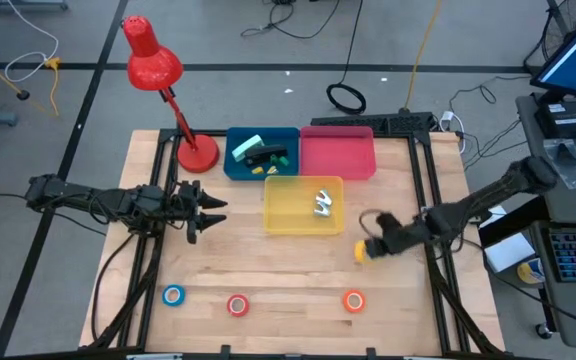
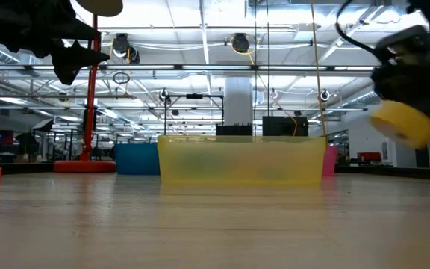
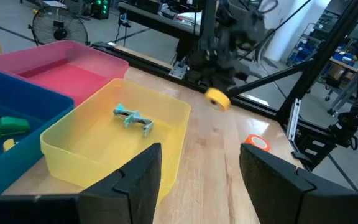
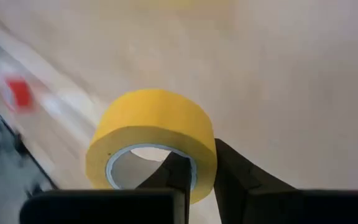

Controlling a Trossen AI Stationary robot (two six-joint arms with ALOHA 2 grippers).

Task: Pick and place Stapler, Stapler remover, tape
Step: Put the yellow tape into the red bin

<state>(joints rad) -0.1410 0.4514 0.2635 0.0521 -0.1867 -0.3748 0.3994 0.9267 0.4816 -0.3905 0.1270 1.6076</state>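
My right gripper [image 1: 371, 240] is shut on the yellow tape roll [image 1: 361, 252], right of the yellow bin [image 1: 303, 205] and above the table. The low view shows the roll [image 2: 403, 123] in the air. The silver-green stapler remover [image 1: 323, 205] lies in the yellow bin. A black stapler [image 1: 268, 155] lies in the blue bin [image 1: 236, 165]. The blue [image 1: 173, 295], red [image 1: 237, 304] and orange [image 1: 354, 300] tape rolls lie flat near the table's near edge. My left gripper [image 1: 208, 208] is open and empty, left of the yellow bin. My right gripper pinches the yellow roll's wall [image 4: 205, 163], with one finger [image 4: 178, 173] inside the ring's hole and the other finger [image 4: 241, 174] outside. The fingers come from the table's right side, slanting down. The roll is tilted and lifted clear of the table.
An empty pink bin [image 1: 336, 152] stands behind the yellow bin, beside the blue one. A red desk lamp [image 1: 196, 152] stands at the far left, its head [image 1: 148, 55] reaching beyond the table. Bare wood lies between the bins and the row of rolls.
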